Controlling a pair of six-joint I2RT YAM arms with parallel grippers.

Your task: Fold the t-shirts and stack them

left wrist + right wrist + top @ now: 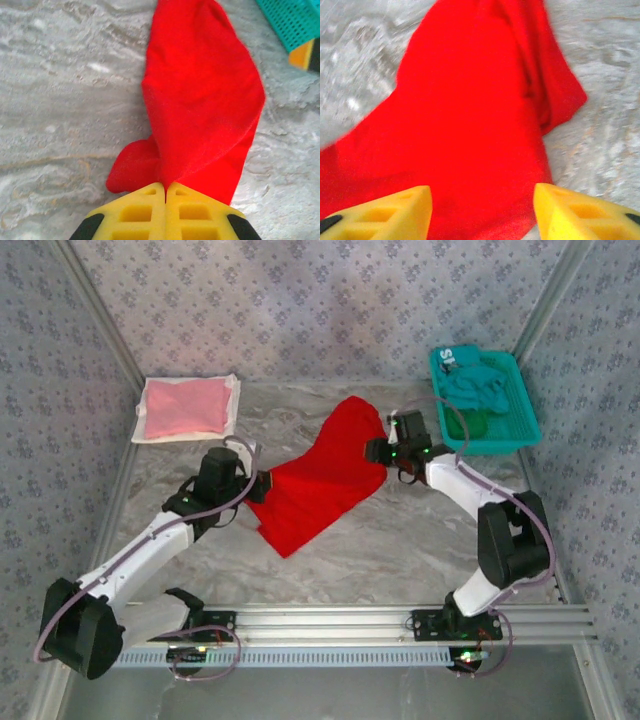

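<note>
From above: red t-shirt (325, 480) rumpled slantwise on the table (400, 540), left gripper (263, 483) at its near-left edge, right gripper (380, 451) at its far-right edge; jaws too small to judge there. Pale pink t-shirt (185, 408) flat at far left; teal basket (522, 400) at far right, near the right arm; bare marble toward the near rail. From the left wrist: yellow fingers (140, 212) pressed together, pinching a fold of the red cloth, the rest trailing away; basket corner cut off at top right. From the right wrist: fingers (390, 212) spread wide, red cloth below and between them; blurred, contact unclear.
</note>
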